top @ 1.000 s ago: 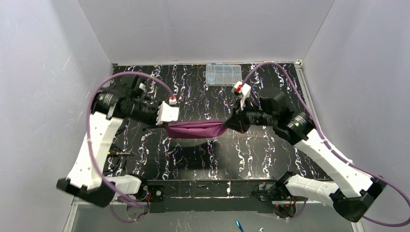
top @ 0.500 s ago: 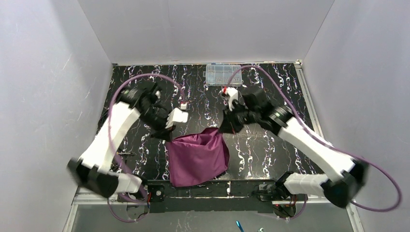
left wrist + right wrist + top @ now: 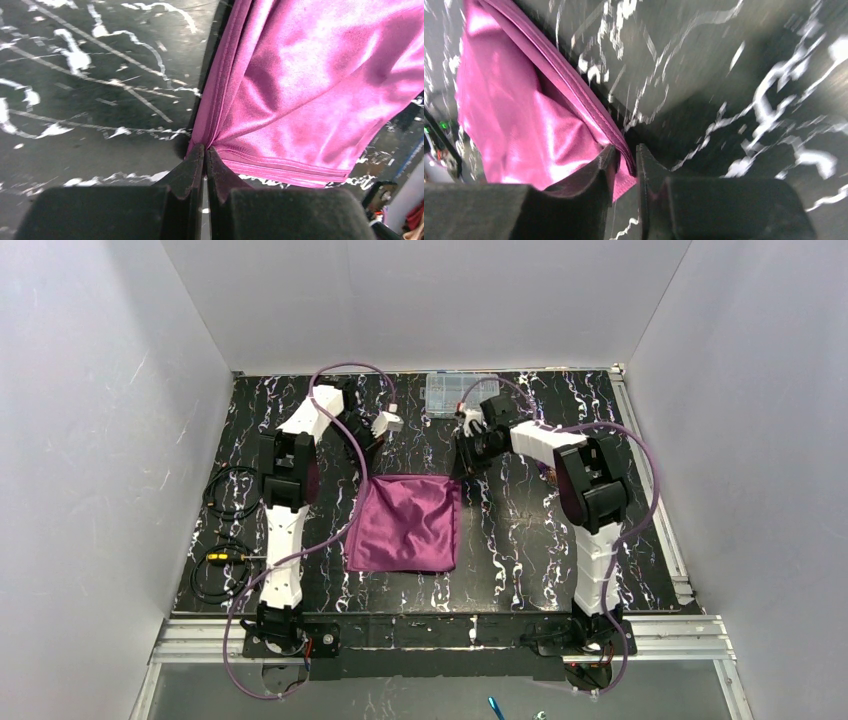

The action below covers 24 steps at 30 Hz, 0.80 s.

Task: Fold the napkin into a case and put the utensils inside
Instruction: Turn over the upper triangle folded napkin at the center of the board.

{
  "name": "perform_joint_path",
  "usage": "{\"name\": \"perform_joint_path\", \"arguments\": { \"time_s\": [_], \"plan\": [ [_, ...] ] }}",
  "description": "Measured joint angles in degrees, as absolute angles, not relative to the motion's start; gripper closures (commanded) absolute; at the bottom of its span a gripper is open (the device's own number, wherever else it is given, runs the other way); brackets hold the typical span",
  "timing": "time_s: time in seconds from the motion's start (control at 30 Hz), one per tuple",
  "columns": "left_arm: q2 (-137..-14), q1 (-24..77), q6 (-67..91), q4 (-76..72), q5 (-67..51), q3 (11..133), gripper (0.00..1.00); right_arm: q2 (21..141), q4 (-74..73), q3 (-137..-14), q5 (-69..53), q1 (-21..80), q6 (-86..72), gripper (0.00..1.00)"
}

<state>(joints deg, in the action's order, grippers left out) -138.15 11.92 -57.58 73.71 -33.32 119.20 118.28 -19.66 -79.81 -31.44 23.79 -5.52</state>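
gleaming plum-purple, the napkin (image 3: 405,523) lies spread nearly square.

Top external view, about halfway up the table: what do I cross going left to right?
Black coiled cables → white left arm → plum-purple square cloth napkin → white right arm. The clear plastic compartment box sits at the far back edge of the table, so it is left out.

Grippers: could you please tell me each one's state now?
Left gripper: closed on a corner of the napkin.
Right gripper: jaws slightly open, napkin corner between them.
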Motion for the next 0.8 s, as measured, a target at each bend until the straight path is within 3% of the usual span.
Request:
{"name": "perform_joint_path", "arguments": {
  "time_s": [0.07, 0.1, 0.27, 0.37, 0.8],
  "plan": [
    [-138.06, 11.77, -55.35, 71.26, -31.59, 119.33, 0.73, 121.12, -19.46, -84.49, -31.64, 23.14, -5.3, 0.47],
    [-137.75, 11.75, -54.11, 69.89, -30.52, 119.31, 0.66, 122.17, -19.33, -86.8, -31.55, 22.83, -5.32, 0.43],
    [-135.46, 11.4, -48.69, 63.68, -27.05, 117.45, 0.46, 123.2, -16.84, -91.7, -30.04, 21.87, -6.04, 0.33],
    [-133.84, 10.9, -46.63, 62.65, -26.72, 117.45, 0.37, 121.89, -14.55, -90.04, -28.34, 21.32, -7.77, 0.33],
    [-124.31, 10.35, -44.47, 62.22, -31.22, 113.93, 0.36, 107.31, -0.21, -66.7, -28.64, 22.94, -21.12, 0.53]
  ]
}}
